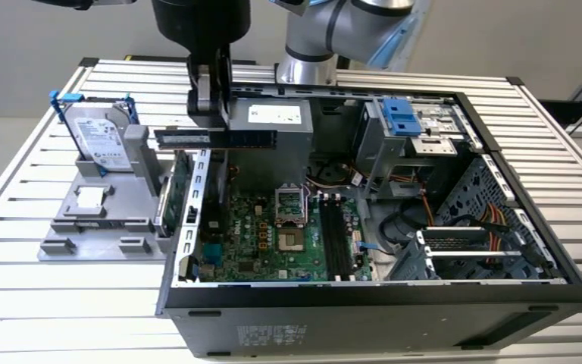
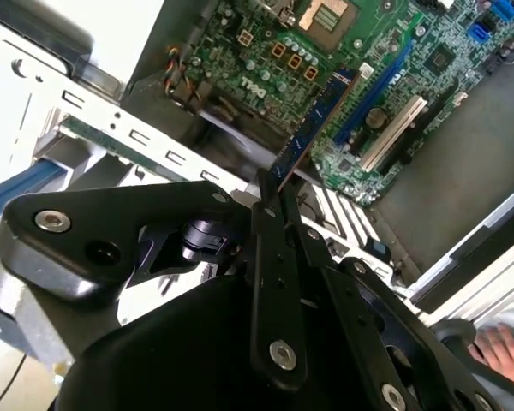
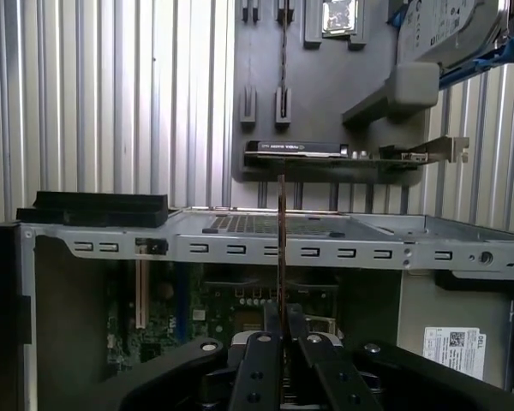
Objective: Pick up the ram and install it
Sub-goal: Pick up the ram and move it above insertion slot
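I am pinching the ram (image 1: 251, 138) between the two fingers of my gripper (image 1: 210, 126). I am clamping it near its middle, so the strip is lying level and sticking out to both sides in the exterior view. In both wrist views it is running straight out from my fingertips (image 3: 259, 368), thin edge toward the camera in the first and blue flat face showing at a slant in the second.

I am holding it in the air over the open computer case (image 1: 372, 311), above the case wall on the exterior view's left. It is hanging well apart from the green motherboard (image 1: 261, 243) lying on the case floor. On that board, long black slots (image 1: 336, 239) are running beside the square socket (image 1: 289, 205).

Just outside that wall, a grey holder (image 1: 99, 227) is sitting on the slatted table (image 1: 28, 303). It is carrying a green card (image 1: 173, 203) standing on edge next to the case. Farther off on the holder, a silver hard drive (image 1: 99, 136) is standing upright in a blue frame. In the second wrist view, a person's hand (image 2: 497, 347) is showing beyond the case's rim.
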You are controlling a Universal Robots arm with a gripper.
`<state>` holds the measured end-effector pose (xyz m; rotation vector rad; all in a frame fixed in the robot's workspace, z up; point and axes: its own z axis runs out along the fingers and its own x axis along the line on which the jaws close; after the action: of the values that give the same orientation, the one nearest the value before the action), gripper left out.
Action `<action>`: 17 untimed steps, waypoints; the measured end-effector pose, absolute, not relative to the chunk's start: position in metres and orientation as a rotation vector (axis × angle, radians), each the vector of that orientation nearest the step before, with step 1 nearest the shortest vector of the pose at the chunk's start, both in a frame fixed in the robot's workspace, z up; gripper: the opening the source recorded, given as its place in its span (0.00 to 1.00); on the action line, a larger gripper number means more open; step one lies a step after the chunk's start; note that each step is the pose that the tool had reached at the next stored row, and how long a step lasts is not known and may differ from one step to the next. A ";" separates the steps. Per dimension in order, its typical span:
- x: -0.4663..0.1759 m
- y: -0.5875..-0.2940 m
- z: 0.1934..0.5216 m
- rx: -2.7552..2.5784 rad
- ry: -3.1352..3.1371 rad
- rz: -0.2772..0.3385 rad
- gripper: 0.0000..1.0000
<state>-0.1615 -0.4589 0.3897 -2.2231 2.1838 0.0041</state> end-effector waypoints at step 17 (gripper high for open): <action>-0.137 -0.459 0.390 -2.223 2.184 0.004 0.00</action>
<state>-0.1367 -0.4588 0.3897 -2.2230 2.1839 0.0041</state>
